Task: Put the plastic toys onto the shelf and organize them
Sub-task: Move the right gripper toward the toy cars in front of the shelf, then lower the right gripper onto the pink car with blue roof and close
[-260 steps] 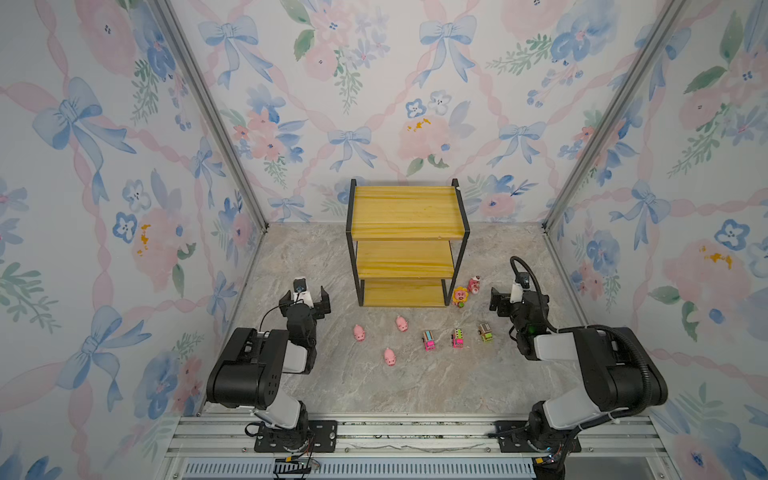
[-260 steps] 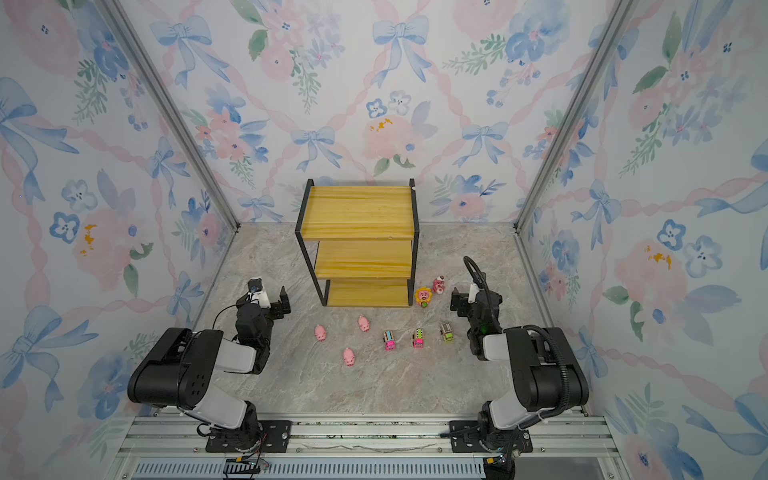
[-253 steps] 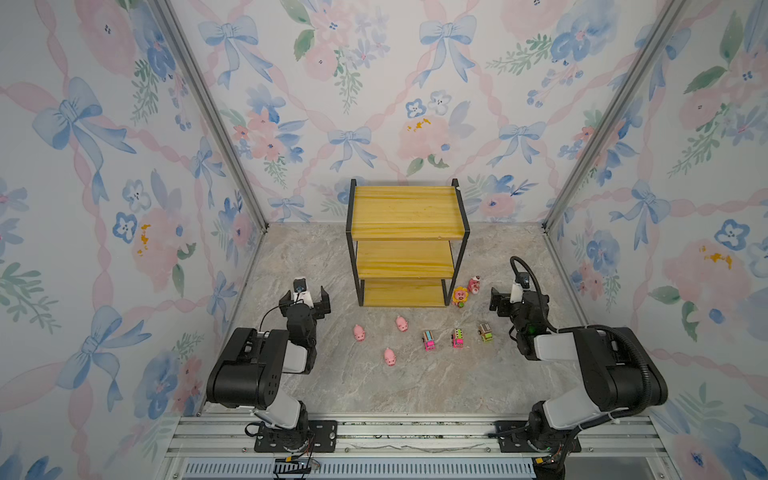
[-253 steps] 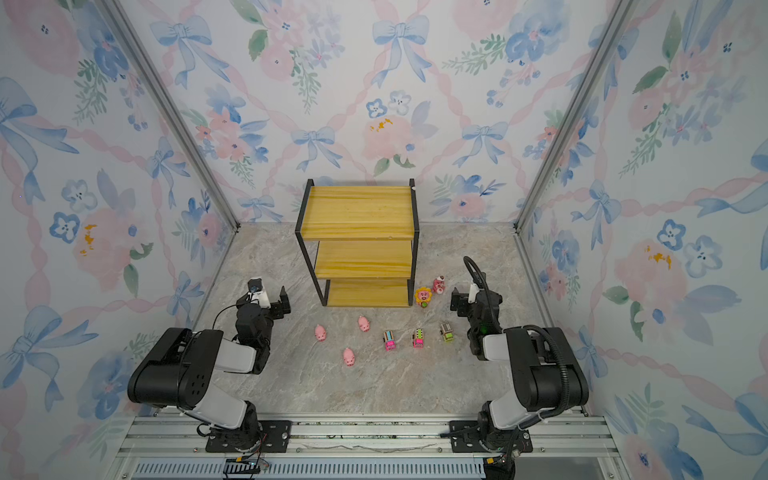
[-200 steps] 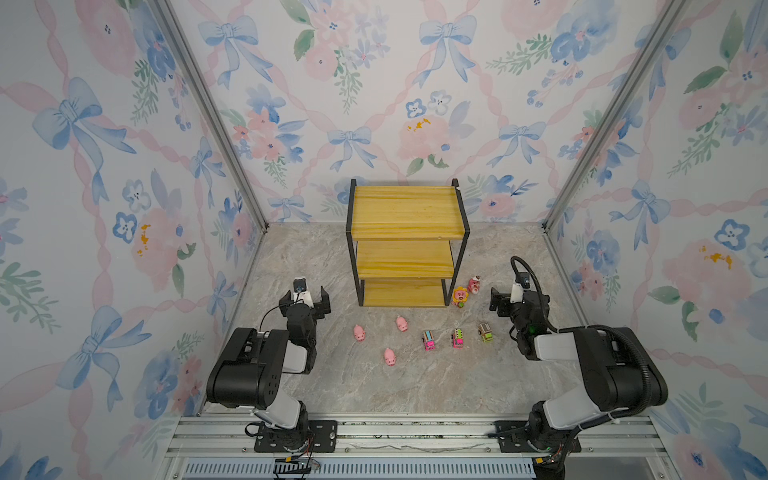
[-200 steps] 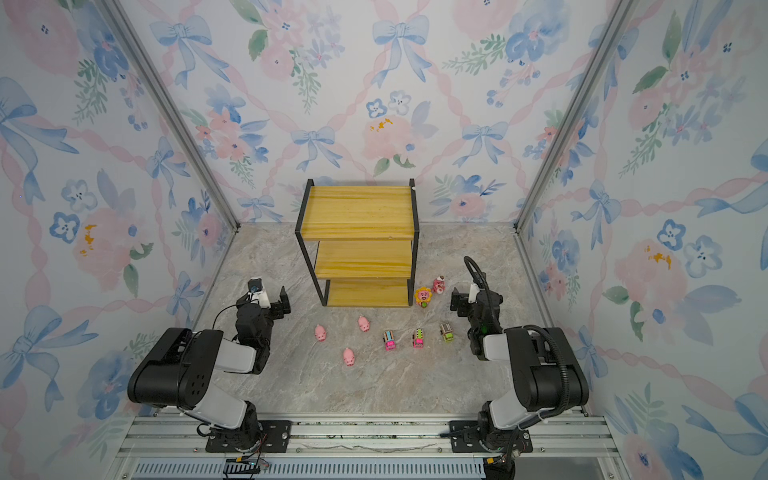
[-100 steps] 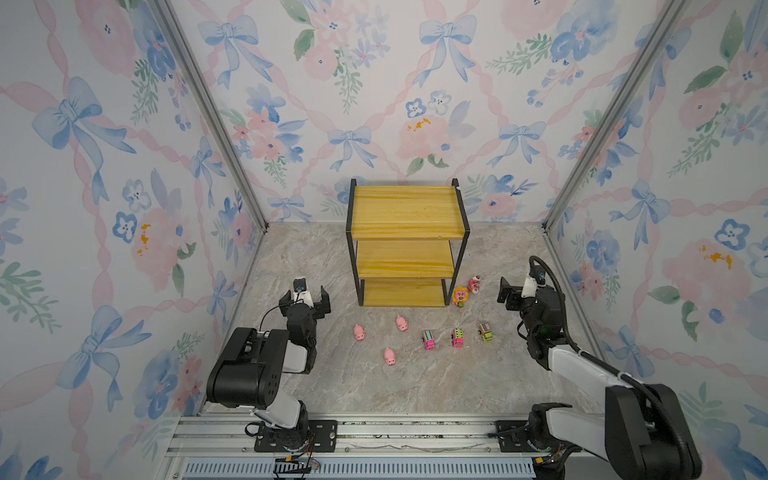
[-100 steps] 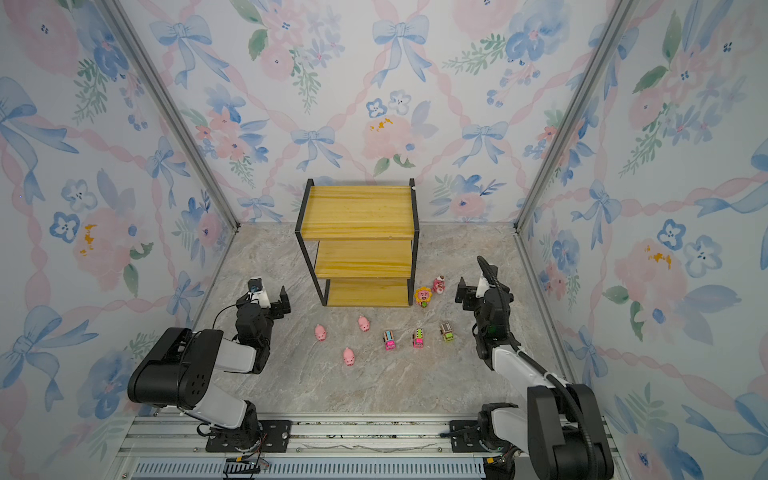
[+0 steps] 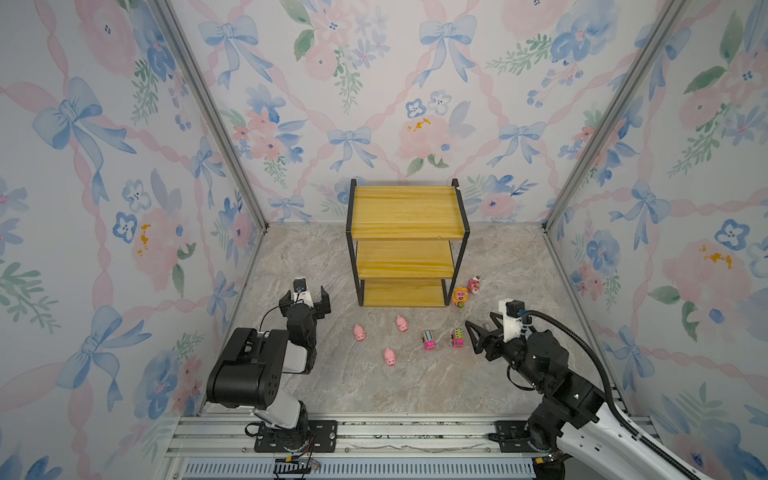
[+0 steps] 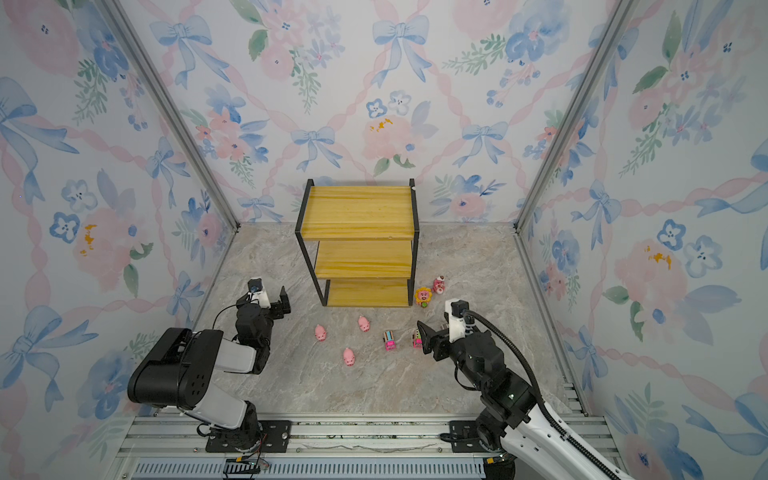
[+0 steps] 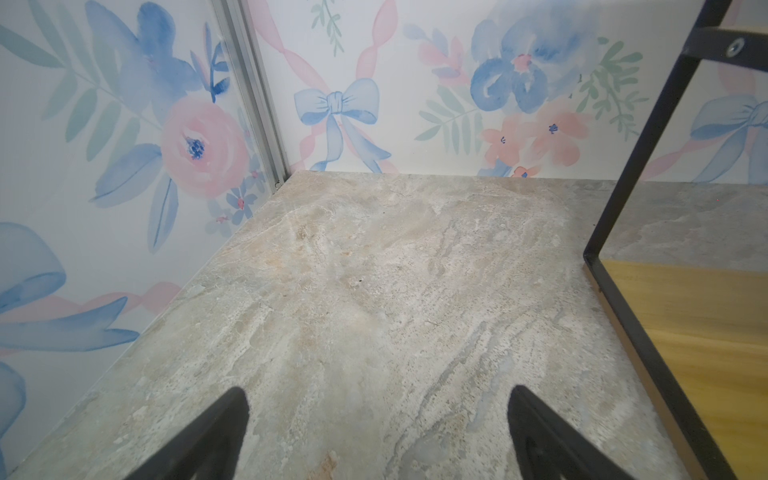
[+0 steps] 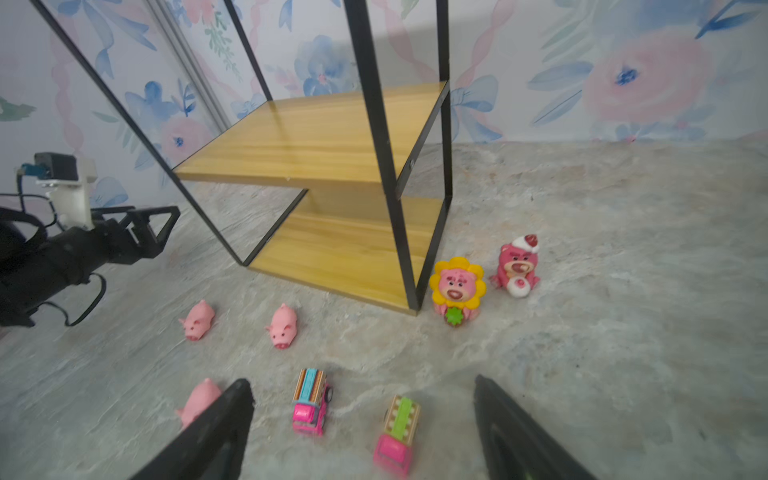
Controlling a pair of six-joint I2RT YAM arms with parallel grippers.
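The right tool hovers spread and empty just short of the green-roofed toy truck on the worktop; it should straddle the narrow sides squarely. The left tool rests spread. Beyond, the shelf stands bare.

No text, label, brand or number can be read; the toy trucks before the right gripper look too blurred to tell.
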